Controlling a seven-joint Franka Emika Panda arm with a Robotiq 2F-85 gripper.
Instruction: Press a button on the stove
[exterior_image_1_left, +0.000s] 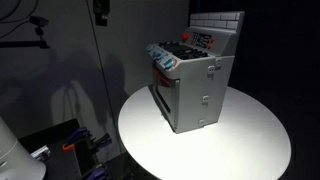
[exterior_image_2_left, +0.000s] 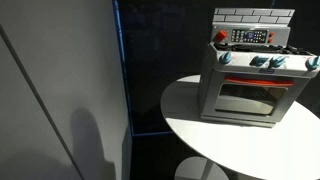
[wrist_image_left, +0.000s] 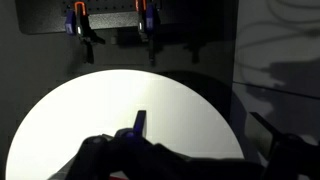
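Note:
The grey toy stove (exterior_image_1_left: 195, 85) stands on a round white table (exterior_image_1_left: 240, 140), and it shows in both exterior views (exterior_image_2_left: 250, 85). It has a white tiled back panel, a red-and-white control strip (exterior_image_2_left: 250, 36) on top, blue knobs along the front and an oven door with a handle. The arm shows at the lower left of the first exterior view, but not in the second. In the wrist view my gripper (wrist_image_left: 190, 150) shows as two dark fingers far apart at the lower middle and lower right, holding nothing. A dark mass with a blue part (wrist_image_left: 140, 122) lies below them, the gripper's own body.
The table's bare white top (wrist_image_left: 120, 105) spreads ahead in the wrist view. Orange-and-blue clamps (wrist_image_left: 78, 22) hang on a dark panel beyond it. A pale wall panel (exterior_image_2_left: 60, 90) stands beside the table. The surroundings are dark.

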